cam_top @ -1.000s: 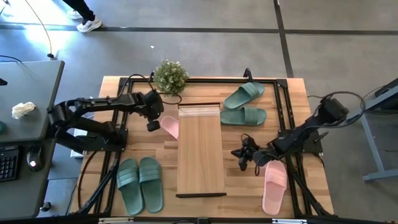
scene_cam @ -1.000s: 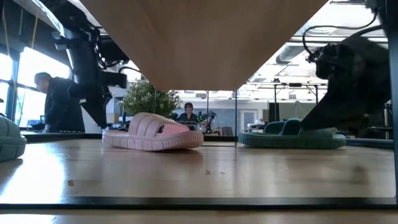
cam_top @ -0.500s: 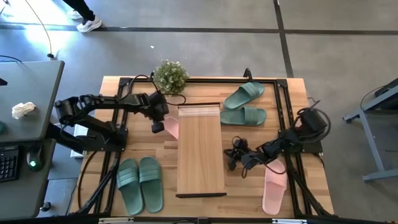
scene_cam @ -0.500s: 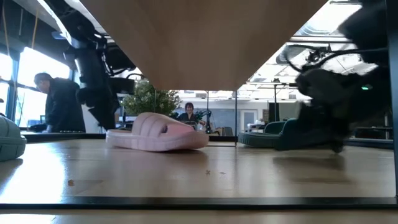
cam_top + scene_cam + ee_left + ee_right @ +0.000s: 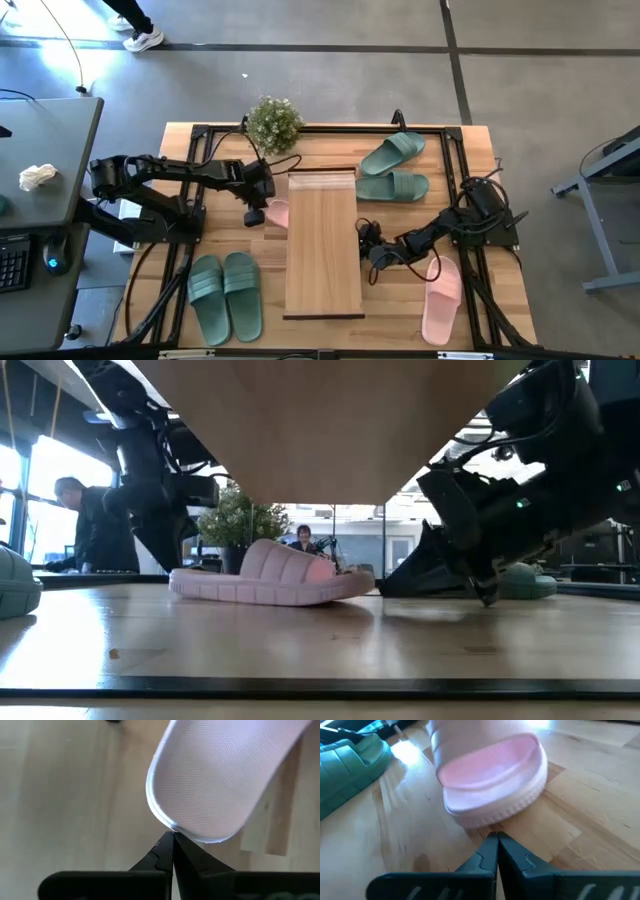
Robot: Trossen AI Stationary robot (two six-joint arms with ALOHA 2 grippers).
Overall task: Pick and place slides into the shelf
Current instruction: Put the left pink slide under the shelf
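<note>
A pale pink slide (image 5: 277, 212) lies on the tabletop, partly under the left edge of the light-wood shelf (image 5: 322, 250). My left gripper (image 5: 254, 217), shut and pointing steeply down, is at the slide's left end. My right gripper (image 5: 366, 250), shut and slanting low, reaches under the shelf's right edge to the slide's other end (image 5: 368, 584). A second pink slide (image 5: 441, 298) lies flat at the near right. One sage-green pair (image 5: 225, 297) lies at the near left. The other green pair (image 5: 392, 170) lies at the far right. My left gripper's shut fingertips (image 5: 173, 836) meet the rim of the slide's rounded left end (image 5: 170, 826), coming from above and from the table's left. The slide rests on the table. My right gripper's shut fingertips (image 5: 496, 837) are at the lower rim of the slide's other end (image 5: 487, 822), coming low from the table's right under the shelf. Whether they press on it I cannot tell.
A potted plant (image 5: 273, 122) stands at the far edge, left of the shelf. A black frame rail (image 5: 455, 190) runs around the tabletop. A grey desk (image 5: 40, 170) stands to the left. People (image 5: 95, 525) show in the room beyond.
My left gripper has moved toward the shelf and a little down, sliding the pink slide to the right, farther under the shelf. My right gripper has dropped and travelled left from beside the other pink slide to the shelf's right edge, reaching under it.
</note>
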